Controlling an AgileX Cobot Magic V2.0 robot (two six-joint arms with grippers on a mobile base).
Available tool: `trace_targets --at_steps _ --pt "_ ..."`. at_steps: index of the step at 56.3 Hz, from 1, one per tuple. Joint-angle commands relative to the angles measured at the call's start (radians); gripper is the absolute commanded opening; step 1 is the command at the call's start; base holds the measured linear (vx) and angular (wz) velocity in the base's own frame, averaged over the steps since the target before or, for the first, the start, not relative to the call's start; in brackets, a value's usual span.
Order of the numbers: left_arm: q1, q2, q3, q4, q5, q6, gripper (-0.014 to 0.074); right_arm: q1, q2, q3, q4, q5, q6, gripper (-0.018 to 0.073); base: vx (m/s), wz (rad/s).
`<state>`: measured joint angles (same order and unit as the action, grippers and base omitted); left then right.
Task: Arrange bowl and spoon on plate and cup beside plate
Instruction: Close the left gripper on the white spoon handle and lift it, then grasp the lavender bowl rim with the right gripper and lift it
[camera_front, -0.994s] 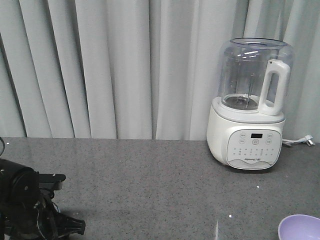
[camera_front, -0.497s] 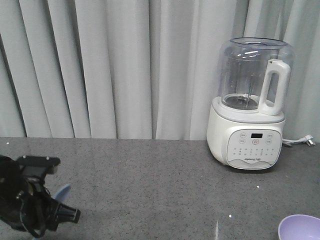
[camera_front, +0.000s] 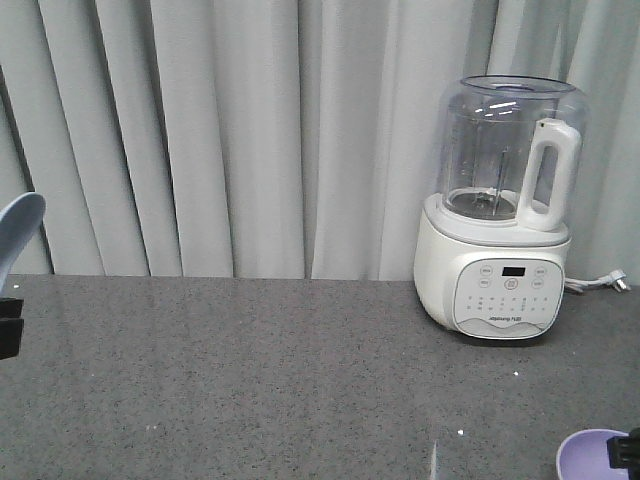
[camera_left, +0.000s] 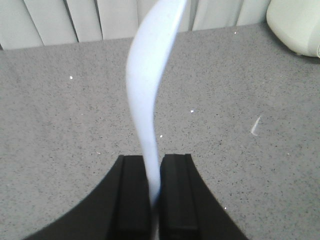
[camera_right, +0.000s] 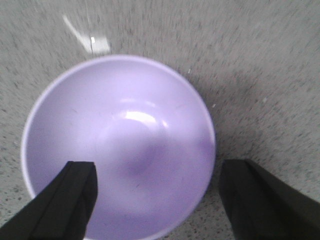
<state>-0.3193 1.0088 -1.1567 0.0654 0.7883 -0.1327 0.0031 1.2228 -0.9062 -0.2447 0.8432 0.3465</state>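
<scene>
Left pincer clamped tight on the light blue spoon, held edge-on above the grey surface. Right pincer wide open, fingers straddling the lavender bowl.

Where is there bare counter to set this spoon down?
The counter is bare across the middle, from the left end effector holding the spoon to the blender. The right side is crowded: blender at the back, lavender bowl at the front edge with the right end effector open over it.
</scene>
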Motion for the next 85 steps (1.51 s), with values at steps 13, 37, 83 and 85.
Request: trace_targets --at_steps 13,37,83,85 --pt "-0.006 -0.025 -0.028 -0.004 -0.012 0.026 -0.0006 -0.040 0.105 -0.156 -0.053 0.053 0.013 0.0547 0.00 0.00" --pt "-0.006 -0.022 -0.028 -0.004 -0.016 0.027 -0.0006 -0.260 0.188 -0.152 0.216 0.021 -0.258 0.0547 0.00 0.00" --pt "-0.006 -0.021 -0.028 -0.004 -0.012 0.025 -0.0006 -0.257 0.202 -0.152 0.239 -0.059 -0.322 -0.0011 0.00 0.00" --pt "-0.006 -0.021 -0.028 -0.004 -0.013 0.026 -0.0006 -0.257 0.164 -0.152 0.256 -0.074 -0.335 -0.0011 0.00 0.00"
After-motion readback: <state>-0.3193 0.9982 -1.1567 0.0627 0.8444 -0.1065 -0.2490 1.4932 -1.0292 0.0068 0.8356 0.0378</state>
